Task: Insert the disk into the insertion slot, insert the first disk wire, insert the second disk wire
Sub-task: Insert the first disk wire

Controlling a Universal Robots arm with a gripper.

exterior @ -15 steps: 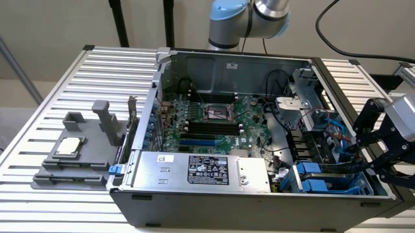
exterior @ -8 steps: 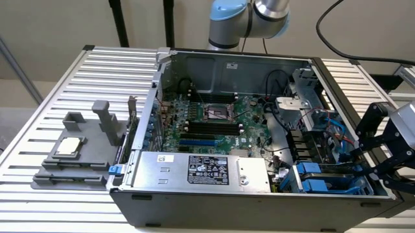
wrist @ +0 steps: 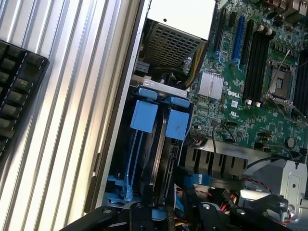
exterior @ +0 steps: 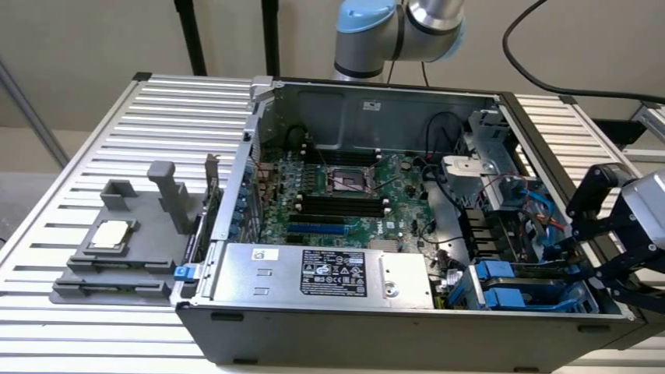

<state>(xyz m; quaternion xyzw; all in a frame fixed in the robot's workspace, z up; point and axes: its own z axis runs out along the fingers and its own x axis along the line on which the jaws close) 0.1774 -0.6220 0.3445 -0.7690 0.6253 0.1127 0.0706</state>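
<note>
blue tabs (wrist: pixel 144 115), two, stand in one drive cage (wrist: pixel 161 87) near one claw (exterior: pixel 584 269).

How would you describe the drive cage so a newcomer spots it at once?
Find the open computer case on the slatted table. In its near corner on the exterior view's right, beside the silver box with a black label, sits the drive cage. Two broad bright-blue tabs mark it.

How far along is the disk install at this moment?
Blue carrier tabs stand in the drive cage, so insertion looks done. The gripper hovers beside that cage with nothing visibly in hand. Wire connections are hidden, so those two steps cannot be judged.
</note>
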